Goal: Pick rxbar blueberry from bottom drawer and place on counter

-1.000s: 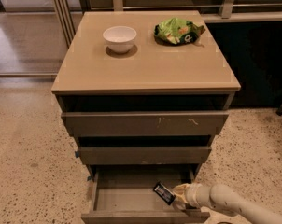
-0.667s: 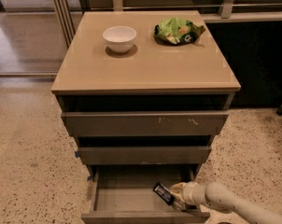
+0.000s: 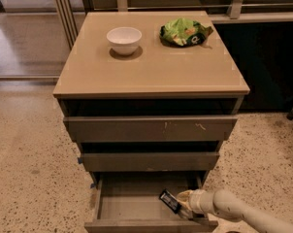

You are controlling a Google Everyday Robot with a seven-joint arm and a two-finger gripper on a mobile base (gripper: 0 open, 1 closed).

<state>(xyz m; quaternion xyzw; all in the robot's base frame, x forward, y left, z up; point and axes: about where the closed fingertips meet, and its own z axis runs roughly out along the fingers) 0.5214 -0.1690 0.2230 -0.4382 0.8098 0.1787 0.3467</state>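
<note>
- Starting at the left, we see the white bowl (image 3: 124, 40) standing upright on the counter (image 3: 151, 74), near its back edge and left of the middle.
- Right of the bowl and apart from it, the green snack bag (image 3: 184, 32) lies crumpled by the back edge, toward the back right corner.
- Below the counter's front edge we see the top drawer (image 3: 151, 128) and the middle drawer (image 3: 149, 161), each with a dark gap above its front.
- Lowest of the three, the bottom drawer (image 3: 122, 208) stands open, reaching out past the counter's front edge toward us.
- Inside it, under the right half of that front edge, the rxbar blueberry (image 3: 170, 201) lies at a slant in the drawer's right part.
- Just right of the bar, the gripper (image 3: 182, 205) is down in the drawer, right against the bar's right end; we cannot tell whether it is clamped on the bar or loose.
- Its pale arm (image 3: 234, 211) runs off to the lower right, out past the line of the counter's right edge.
</note>
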